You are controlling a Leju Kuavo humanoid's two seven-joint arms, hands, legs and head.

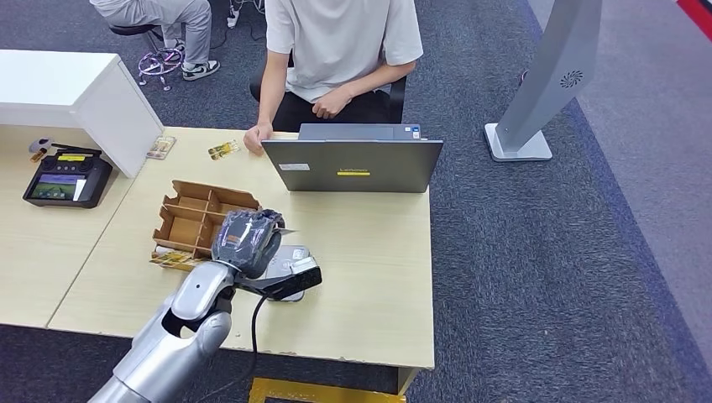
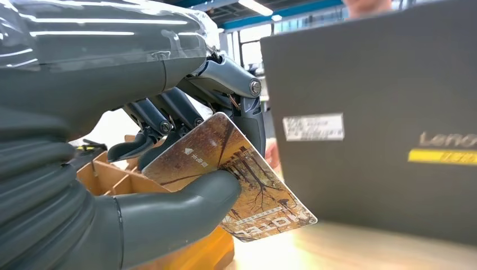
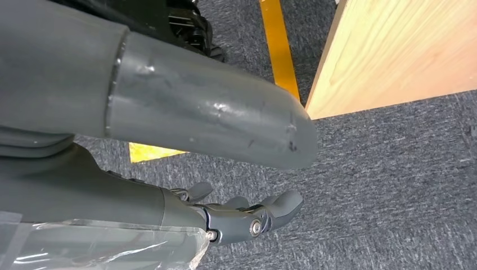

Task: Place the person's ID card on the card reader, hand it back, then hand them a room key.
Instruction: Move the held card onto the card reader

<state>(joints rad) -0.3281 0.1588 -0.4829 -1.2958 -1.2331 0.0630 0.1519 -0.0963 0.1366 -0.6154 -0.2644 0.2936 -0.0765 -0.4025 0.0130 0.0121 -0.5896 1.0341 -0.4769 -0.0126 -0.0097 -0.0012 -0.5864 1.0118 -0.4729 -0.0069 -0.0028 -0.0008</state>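
Card reader (image 1: 290, 270) lies mostly hidden beneath card-holding left hand (image 1: 246, 242).

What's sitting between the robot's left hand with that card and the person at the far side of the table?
In the head view, the grey laptop stands between the left hand and the person; the left wrist view shows its lid just beyond the card.

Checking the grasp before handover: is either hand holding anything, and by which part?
The left hand pinches a tree-printed card near its middle, between thumb and fingers. The right hand holds nothing.
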